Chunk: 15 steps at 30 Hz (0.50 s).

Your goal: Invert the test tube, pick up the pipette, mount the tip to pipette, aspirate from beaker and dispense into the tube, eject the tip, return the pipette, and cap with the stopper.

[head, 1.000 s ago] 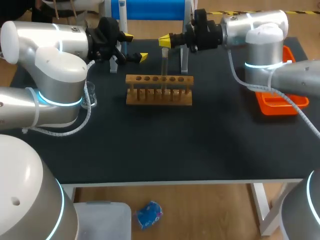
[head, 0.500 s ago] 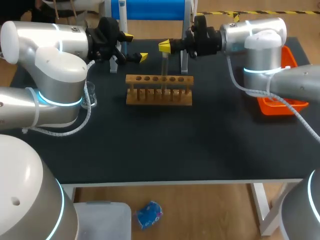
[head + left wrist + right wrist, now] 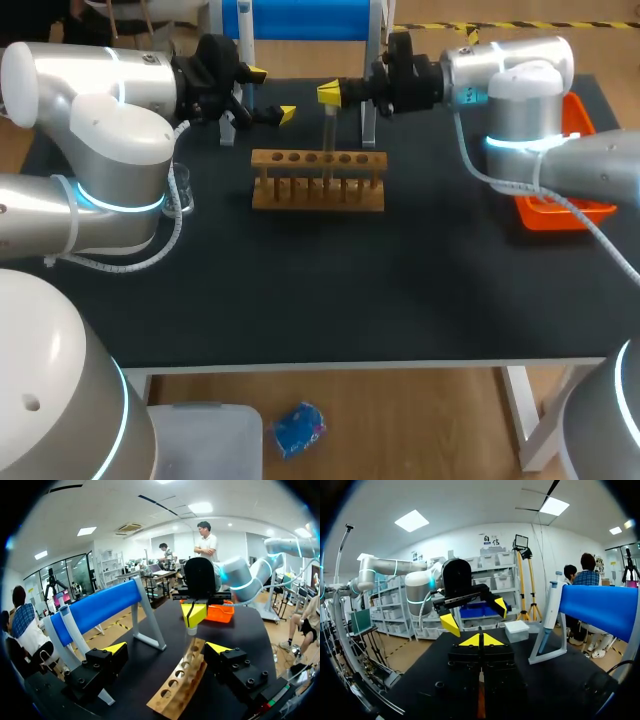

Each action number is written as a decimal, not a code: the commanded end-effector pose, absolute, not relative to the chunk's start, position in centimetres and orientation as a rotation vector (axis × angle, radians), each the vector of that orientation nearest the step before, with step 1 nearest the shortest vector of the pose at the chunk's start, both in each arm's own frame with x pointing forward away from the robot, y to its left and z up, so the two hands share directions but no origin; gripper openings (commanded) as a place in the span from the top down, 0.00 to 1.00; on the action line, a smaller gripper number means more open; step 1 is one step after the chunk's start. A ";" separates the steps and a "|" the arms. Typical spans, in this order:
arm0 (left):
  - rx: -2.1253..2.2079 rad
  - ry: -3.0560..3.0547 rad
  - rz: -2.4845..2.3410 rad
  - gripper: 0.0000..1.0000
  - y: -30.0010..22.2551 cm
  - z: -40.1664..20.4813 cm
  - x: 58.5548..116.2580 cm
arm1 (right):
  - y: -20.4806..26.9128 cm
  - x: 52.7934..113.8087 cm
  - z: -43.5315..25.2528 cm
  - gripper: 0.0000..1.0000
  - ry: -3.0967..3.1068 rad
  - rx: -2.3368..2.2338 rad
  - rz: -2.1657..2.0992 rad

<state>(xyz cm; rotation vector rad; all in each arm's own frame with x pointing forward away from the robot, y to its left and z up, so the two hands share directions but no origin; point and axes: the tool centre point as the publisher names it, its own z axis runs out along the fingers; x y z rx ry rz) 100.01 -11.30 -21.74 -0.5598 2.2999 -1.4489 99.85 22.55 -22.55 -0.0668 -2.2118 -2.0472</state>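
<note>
One step only is under way: right claw (image 3: pixel 330 92) pinches the tube (image 3: pixel 327 140) in the rack (image 3: pixel 318 195); left claw (image 3: pixel 271 94) gapes wide; pipette (image 3: pixel 548 611) work and capping remain.

Bright, even light from ceiling panels (image 3: pixel 411 520) overhead. Shadows barely show on matte black table (image 3: pixel 330 290). Glare patches on white shells of left arm (image 3: pixel 60 75) & right arm (image 3: pixel 520 60).
</note>
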 end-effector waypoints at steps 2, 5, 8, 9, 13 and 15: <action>-0.558 2.295 -1.454 0.00 -11.3 -21.9 100.1 | 22.4 99.8 -21.6 1.00 -2.220 -0.041 -2.073; -0.558 2.295 -1.454 0.00 -11.3 -21.9 100.1 | 22.3 99.8 -20.0 1.00 -2.232 -0.006 -2.088; -0.558 2.295 -1.454 0.00 -11.3 -21.9 100.1 | 22.1 99.9 -18.3 1.00 -2.258 0.031 -2.087; -0.558 2.295 -1.454 0.00 -11.3 -21.9 100.1 | 22.0 100.0 -17.7 1.00 -2.274 0.044 -2.083; -0.558 2.295 -1.454 0.00 -11.3 -21.9 100.1 | 21.3 100.1 -16.0 0.62 -2.353 0.108 -2.042; -0.558 2.295 -1.454 0.00 -11.3 -21.9 100.1 | 20.8 100.1 -15.3 0.00 -2.408 0.146 -2.005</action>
